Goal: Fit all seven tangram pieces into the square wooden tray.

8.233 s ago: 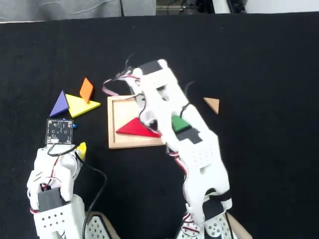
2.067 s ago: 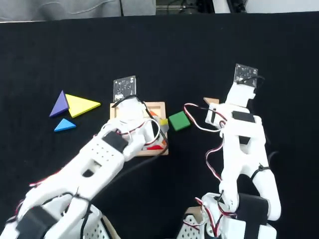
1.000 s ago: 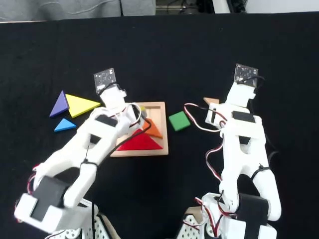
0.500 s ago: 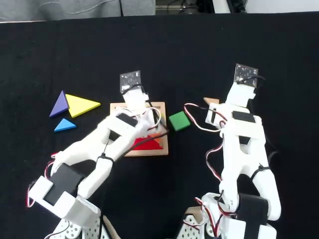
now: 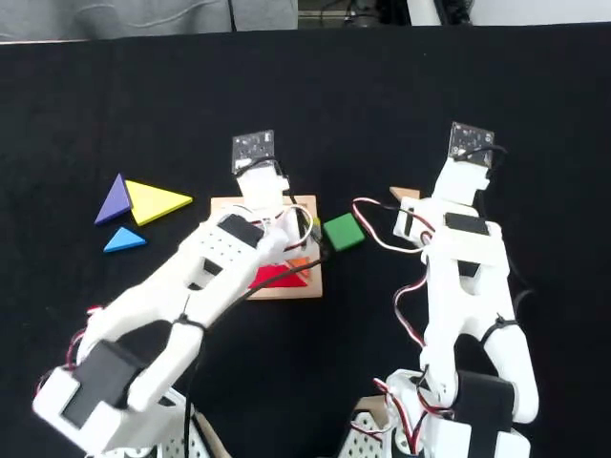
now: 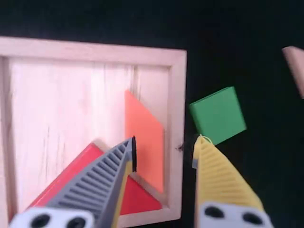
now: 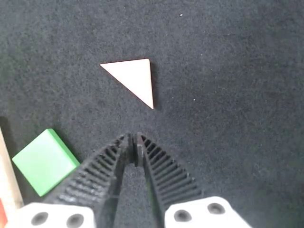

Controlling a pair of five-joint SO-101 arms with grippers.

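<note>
On the black table (image 5: 535,105), seen from above, three pieces lay well apart from the tray at the far left: a purple triangle (image 5: 115,200) touching a larger yellow triangle (image 5: 156,201), with a small blue triangle (image 5: 124,239) just below them.

The left arm (image 5: 191,286) rose from the lower left corner and stretched diagonally up and to the right, its wrist bent down over the right side of the square wooden tray (image 6: 95,50). The left gripper (image 6: 166,142) was spread open and held nothing. Its grey finger (image 6: 102,175) hung inside the tray over a red triangle (image 6: 142,199), beside an orange parallelogram (image 6: 145,137) that lay flat against the tray's right wall. Its yellow finger (image 6: 218,175) hung outside that wall, so the two straddled it.

Just to the right of the tray, on the table, lay a green square (image 5: 343,232). Farther right lay a pale wooden triangle (image 7: 133,78).

The right arm (image 5: 463,277) stood from the bottom right and reached straight away from its base. The right gripper (image 7: 133,140) pointed down at bare table between the green square and the pale triangle, fingers pressed together, gripping nothing.
</note>
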